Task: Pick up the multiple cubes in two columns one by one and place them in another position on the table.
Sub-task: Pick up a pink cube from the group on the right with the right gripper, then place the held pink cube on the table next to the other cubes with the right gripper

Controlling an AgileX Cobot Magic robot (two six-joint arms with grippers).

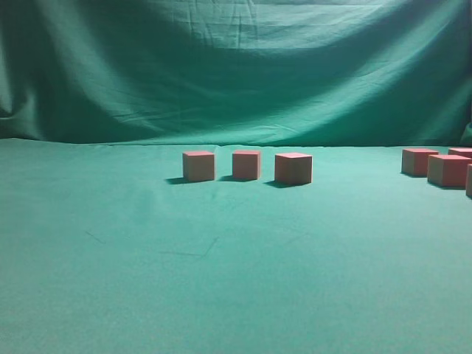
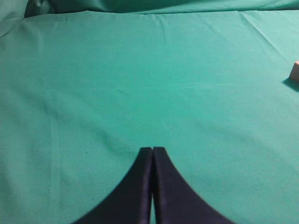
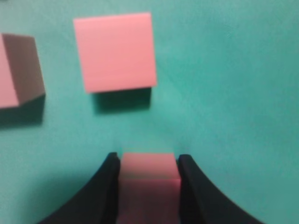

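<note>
Squarely between the right gripper's [image 3: 148, 175] two dark fingers [image 3: 105, 186] sits one pink cube [image 3: 149, 179], its side faces running parallel to the finger pads and both pads pressed against it or very nearly so; the right wrist view is soft with blur, so whether the cube is truly pinched or only bracketed is hard to say, but it reads as grasped. A cube has no long axis to speak of, and its faces already line up with the fingers, so no wrist rotation looks needed. Ahead of it, in the same view, a second cube [image 3: 115, 51] rests on the green desk [image 3: 233, 93], and a third [image 3: 18, 70] lies off to the left, both apart from the held one. In the exterior view that cluster shows as cubes at the far right edge [image 1: 448, 169], while three more [image 1: 246, 164] stand in a spaced row near the middle of the desk (the right arm itself is out of that frame). From there the judgement is plain: the right arm owns this pick, and the move ahead is a straight lift clear of its neighbours. Well away, the left gripper [image 2: 152, 150] hangs over bare cloth with its fingers clenched together on nothing, one cube [image 2: 295, 71] just clipping its view's right edge.
</note>
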